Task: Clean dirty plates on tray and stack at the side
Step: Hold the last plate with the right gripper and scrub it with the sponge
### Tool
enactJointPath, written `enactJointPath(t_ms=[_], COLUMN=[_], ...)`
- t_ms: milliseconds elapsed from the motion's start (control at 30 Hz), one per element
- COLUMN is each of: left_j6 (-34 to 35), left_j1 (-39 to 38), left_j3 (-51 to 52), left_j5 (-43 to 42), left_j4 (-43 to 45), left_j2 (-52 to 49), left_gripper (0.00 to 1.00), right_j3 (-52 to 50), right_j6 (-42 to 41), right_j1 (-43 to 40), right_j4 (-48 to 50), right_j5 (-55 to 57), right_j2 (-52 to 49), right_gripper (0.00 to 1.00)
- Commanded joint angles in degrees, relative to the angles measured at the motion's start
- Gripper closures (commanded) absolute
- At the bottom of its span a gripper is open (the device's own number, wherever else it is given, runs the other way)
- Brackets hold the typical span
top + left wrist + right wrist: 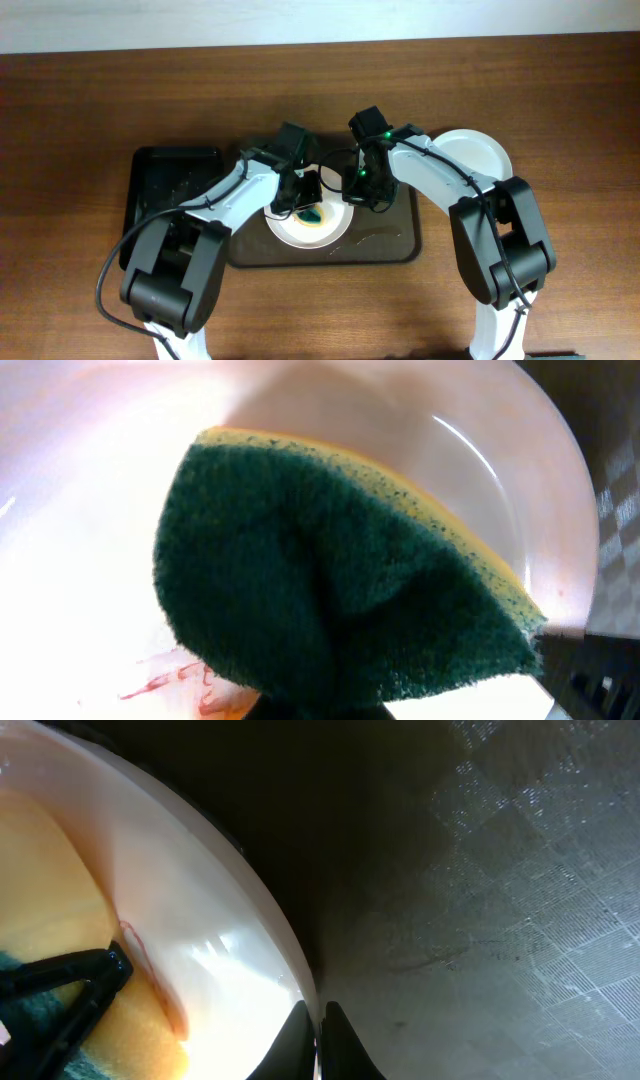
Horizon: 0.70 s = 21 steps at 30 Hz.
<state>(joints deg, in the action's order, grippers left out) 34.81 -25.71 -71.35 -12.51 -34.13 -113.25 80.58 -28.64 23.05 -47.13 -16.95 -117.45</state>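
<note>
A white plate (pixel 300 232) lies on the dark brown tray (pixel 390 245). My left gripper (pixel 305 195) is shut on a green and yellow sponge (pixel 312 213) and presses it onto the plate's centre. In the left wrist view the sponge (pixel 330 590) covers the middle of the plate (pixel 80 510), with red smears (pixel 175 680) beside it. My right gripper (pixel 352 195) is shut on the plate's right rim; the right wrist view shows its fingers (pixel 320 1025) pinching the rim of the plate (pixel 200 940) above the tray (pixel 500 900). Another white plate (pixel 475 155) sits on the table at the right.
A smaller black tray (pixel 175 185) lies to the left of the brown tray. The wooden table (pixel 80 110) extends around both trays, with a pale wall edge along the back.
</note>
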Motion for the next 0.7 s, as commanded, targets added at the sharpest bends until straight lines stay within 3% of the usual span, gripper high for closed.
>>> enactJointPath(t_ms=[0,133,333,533,667], left_j6=[9.57,14.12,13.77,10.29,11.74], left_j1=[-2.69,-0.42,4.37,-6.75,-7.96], left_j3=[7.74,9.31,9.31,9.33,10.88], left_j5=[11.56,19.45,17.2,10.14,4.83], left_j4=[2.58,-1.75,-4.33,7.26,6.73], left_j2=[-3.52,-3.5,-3.28,-3.28,-3.3], left_gripper=[1.0,1.0,1.0,1.0,1.0], right_j3=[-0.28,-0.83,-0.87,-0.87,-0.87], right_j6=[-2.1,-2.08,-2.03,-2.05,-2.05], right_j1=[0.2,0.13,0.13,0.13,0.13], right_j4=[-0.07,-0.02,-0.11,-0.07,-0.07], right_j5=[3.93,4.15,4.13,4.15,4.15], right_j2=[-1.03,-1.03,-1.03,-1.03,-1.03], right_gripper=[0.95,0.95,0.96,0.96,0.96])
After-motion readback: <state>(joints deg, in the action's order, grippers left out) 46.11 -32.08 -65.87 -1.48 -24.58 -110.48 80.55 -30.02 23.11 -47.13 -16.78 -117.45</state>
